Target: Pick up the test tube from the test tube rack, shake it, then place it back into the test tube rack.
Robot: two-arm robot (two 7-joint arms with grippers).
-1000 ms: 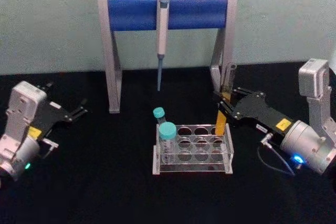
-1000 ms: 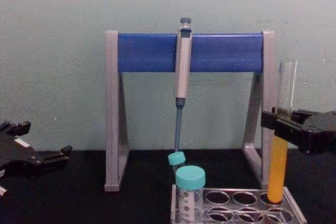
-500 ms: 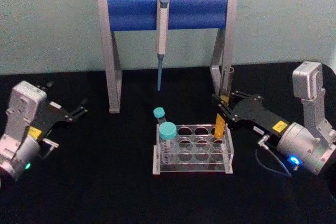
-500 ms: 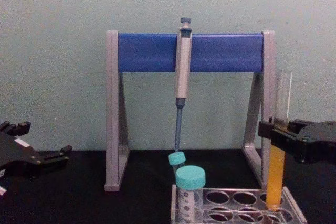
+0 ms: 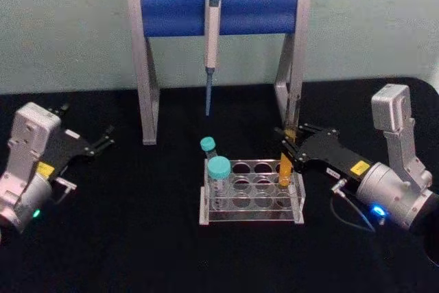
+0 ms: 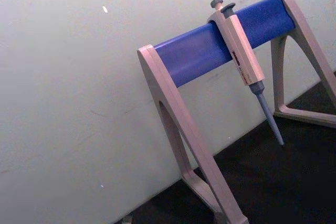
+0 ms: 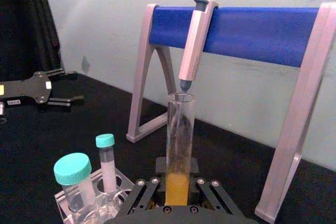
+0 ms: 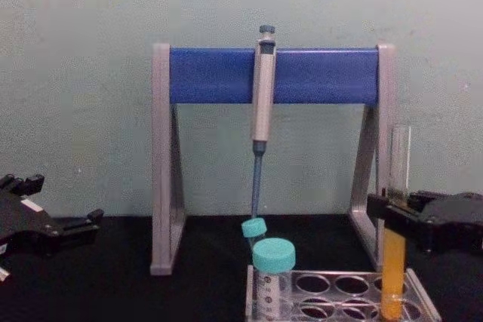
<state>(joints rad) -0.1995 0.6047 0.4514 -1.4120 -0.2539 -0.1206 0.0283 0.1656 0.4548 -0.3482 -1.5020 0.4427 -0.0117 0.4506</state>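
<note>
Right gripper (image 8: pixel 394 213) clamps the test tube (image 8: pixel 392 269), base below the fingers inside the test tube rack (image 5: pixel 250 212); next, seat it and let go, while left gripper (image 7: pixel 72 86) idles, fingers apart.

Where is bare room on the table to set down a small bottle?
Free: the table between the left pincer and the test tube rack, and the strip in front of the rack. Crowded: the rack's right end, where the right pincer grips the test tube.
</note>
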